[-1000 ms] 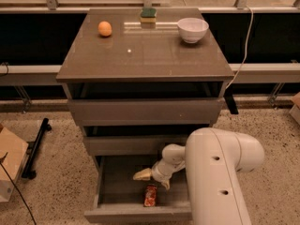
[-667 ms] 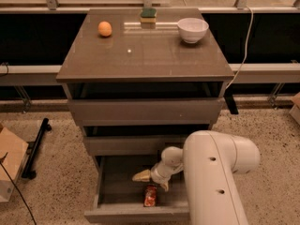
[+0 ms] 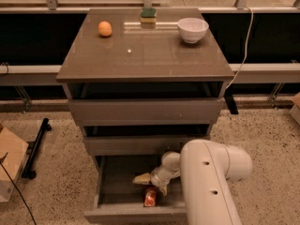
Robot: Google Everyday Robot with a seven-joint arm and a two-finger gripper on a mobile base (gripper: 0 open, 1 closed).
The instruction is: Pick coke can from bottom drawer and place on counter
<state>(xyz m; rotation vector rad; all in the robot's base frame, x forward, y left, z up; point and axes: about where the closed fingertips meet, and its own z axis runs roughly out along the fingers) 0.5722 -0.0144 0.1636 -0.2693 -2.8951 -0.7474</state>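
Observation:
The coke can lies on its side in the open bottom drawer, near the drawer's front wall. My gripper reaches down into the drawer and hangs just above the can, slightly behind it. It is open, with one tan finger pointing left and the other to the can's right. The white arm covers the drawer's right part. The counter is the glossy grey-brown top of the cabinet.
An orange ball, a green and yellow sponge and a white bowl stand on the counter's far side. The two upper drawers stand slightly open. A cardboard box and a black stand are on the floor at the left.
The white arm has shifted slightly to the left. The gripper stays over the can, and the can has not moved.

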